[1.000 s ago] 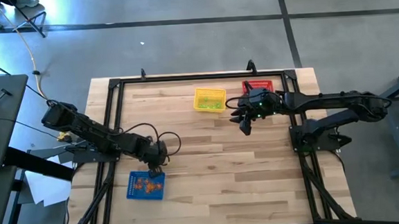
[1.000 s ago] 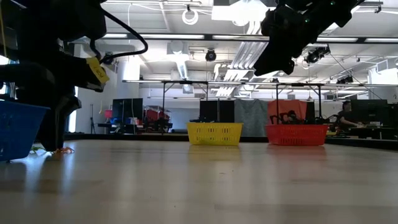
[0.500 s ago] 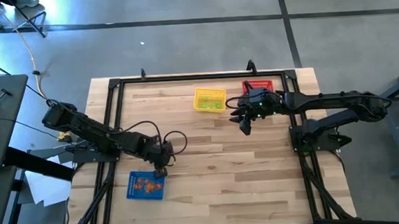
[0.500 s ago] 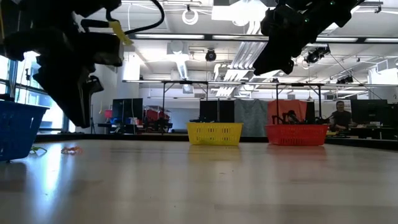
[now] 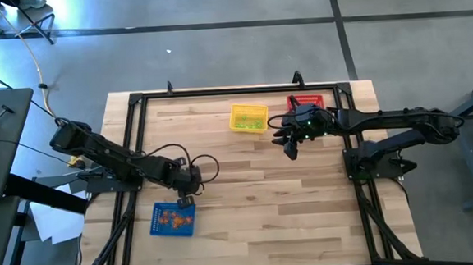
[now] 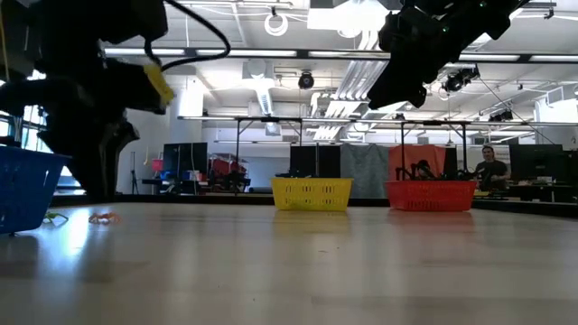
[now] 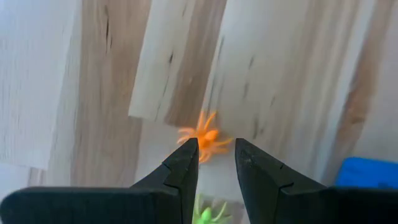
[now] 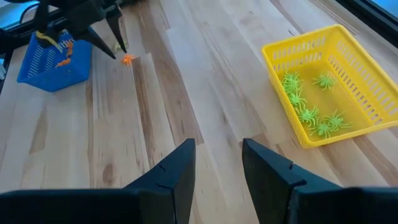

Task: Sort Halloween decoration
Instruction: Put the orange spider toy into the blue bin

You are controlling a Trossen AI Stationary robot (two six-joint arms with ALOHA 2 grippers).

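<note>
The blue basket (image 5: 173,219) holds orange spiders, the yellow basket (image 5: 248,118) green ones (image 8: 309,106), while the empty, slightly parted left gripper (image 7: 216,163) hovers over an orange spider (image 7: 204,135) on the bench (image 5: 256,189).

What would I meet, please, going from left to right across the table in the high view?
Blue basket → left gripper → yellow basket → right gripper → red basket.
</note>
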